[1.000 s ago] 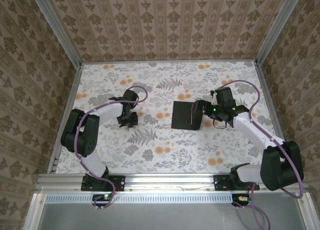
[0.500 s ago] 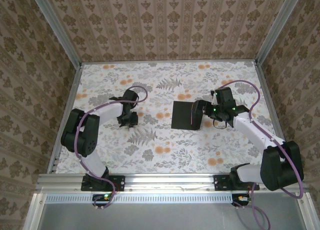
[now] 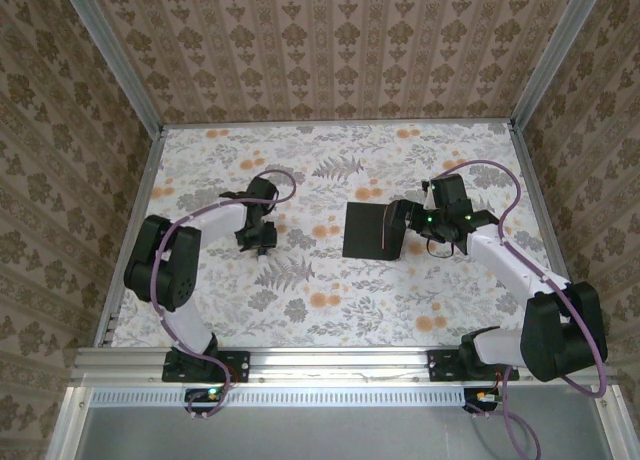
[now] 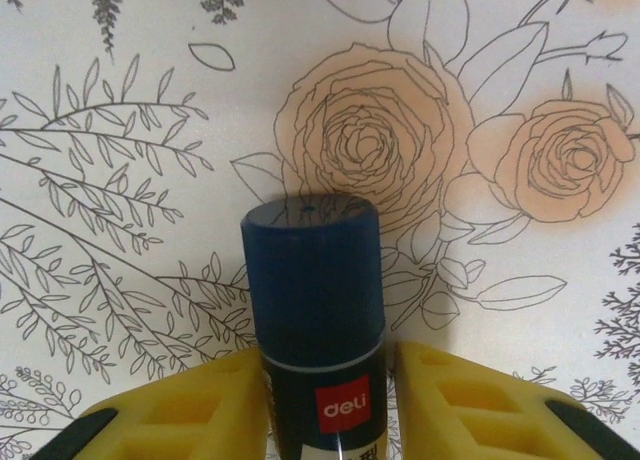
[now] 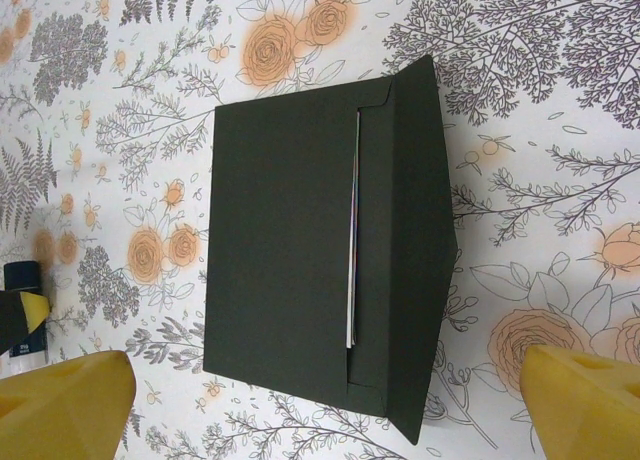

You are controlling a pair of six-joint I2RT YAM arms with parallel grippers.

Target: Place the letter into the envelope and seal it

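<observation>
Top external: left gripper (image 3: pixel 257 240) has shifted a hair since a second ago; right gripper (image 3: pixel 401 229) and envelope (image 3: pixel 365 230) haven't moved. Left gripper is partly closed, around the glue stick (image 4: pixel 312 280) but not yet gripping it. Its dark blue cap pokes out past the yellow fingers (image 4: pixel 180 405), and the red label reads "deli". Right gripper is spread wide, holding nothing. Envelope lies just ahead between its fingers, flap open, letter (image 5: pixel 352 240) edge tucked inside.

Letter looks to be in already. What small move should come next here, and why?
Probably the left gripper should grip the glue stick and carry it toward the envelope. The letter's edge shows inside the pocket, the flap lies open, and the glue stick, cap on, is off to the side between the left fingers, not yet held. The right gripper hangs open above the envelope, free to pull the cap.
</observation>
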